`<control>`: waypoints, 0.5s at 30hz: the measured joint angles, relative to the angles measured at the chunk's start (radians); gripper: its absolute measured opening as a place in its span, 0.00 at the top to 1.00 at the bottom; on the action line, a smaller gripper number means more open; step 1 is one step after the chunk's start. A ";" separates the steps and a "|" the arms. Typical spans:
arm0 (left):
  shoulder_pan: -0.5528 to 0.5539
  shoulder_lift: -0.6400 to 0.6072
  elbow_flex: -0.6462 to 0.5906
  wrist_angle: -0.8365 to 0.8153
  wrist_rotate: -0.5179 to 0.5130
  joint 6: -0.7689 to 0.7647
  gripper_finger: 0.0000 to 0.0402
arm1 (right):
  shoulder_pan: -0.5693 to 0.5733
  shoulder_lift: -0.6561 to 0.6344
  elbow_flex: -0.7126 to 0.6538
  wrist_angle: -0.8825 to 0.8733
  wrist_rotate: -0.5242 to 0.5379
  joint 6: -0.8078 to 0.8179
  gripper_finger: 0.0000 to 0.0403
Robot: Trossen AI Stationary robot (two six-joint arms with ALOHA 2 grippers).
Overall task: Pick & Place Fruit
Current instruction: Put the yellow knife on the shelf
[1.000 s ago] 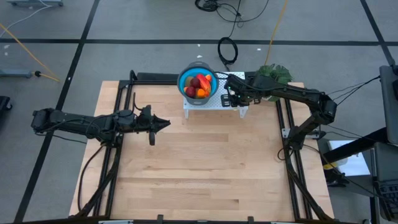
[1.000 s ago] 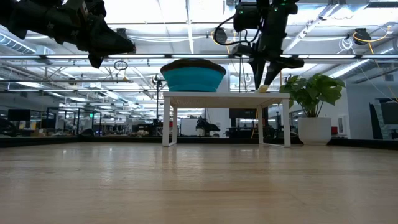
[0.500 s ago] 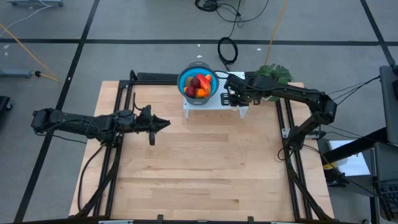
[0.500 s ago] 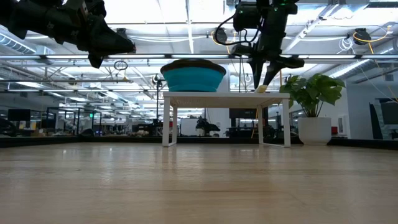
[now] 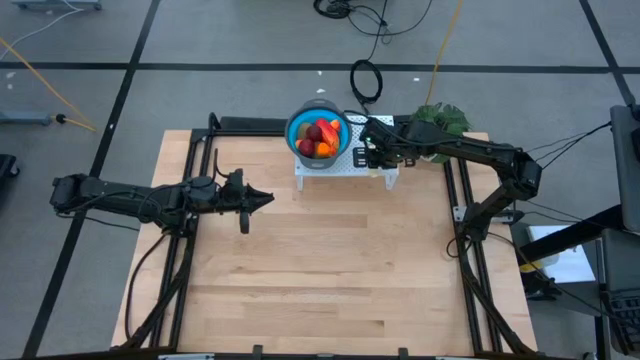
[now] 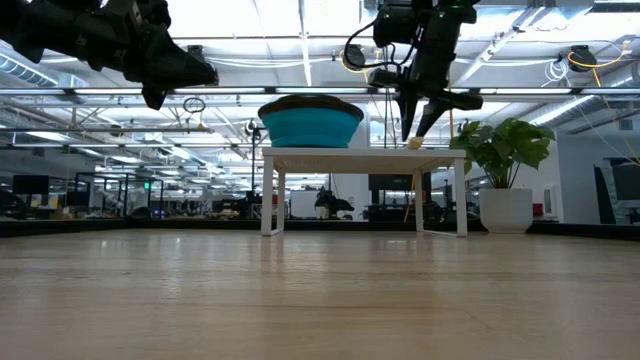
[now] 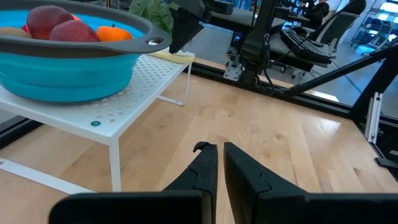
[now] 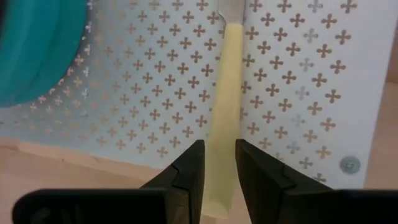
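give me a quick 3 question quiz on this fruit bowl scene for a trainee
1. True or false: the fruit lies in the blue bowl on the white perforated stand.
2. Multiple choice: what sits between the right gripper's fingers? A) an orange B) the yellow knife handle C) a leaf
3. Short answer: where is the left gripper, and how are its fingers?

Key
1. True.
2. B. The right wrist view shows the handle running between the fingers, resting on the stand beside the bowl.
3. Above the bare wooden table, left of the stand, fingers shut and holding nothing.
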 joint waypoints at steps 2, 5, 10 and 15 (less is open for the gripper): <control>0.000 0.000 0.000 0.000 0.000 0.000 0.94 | 0.005 -0.014 -0.001 0.000 0.003 -0.016 0.79; 0.000 0.000 0.000 0.000 0.000 0.002 0.94 | 0.016 -0.049 -0.001 -0.002 0.015 -0.036 0.79; 0.000 0.000 0.000 0.000 0.001 0.002 0.94 | 0.066 -0.115 0.000 -0.023 0.025 -0.192 0.79; 0.000 0.000 0.000 0.000 0.001 0.002 0.94 | 0.134 -0.132 0.000 -0.061 -0.031 -0.392 0.79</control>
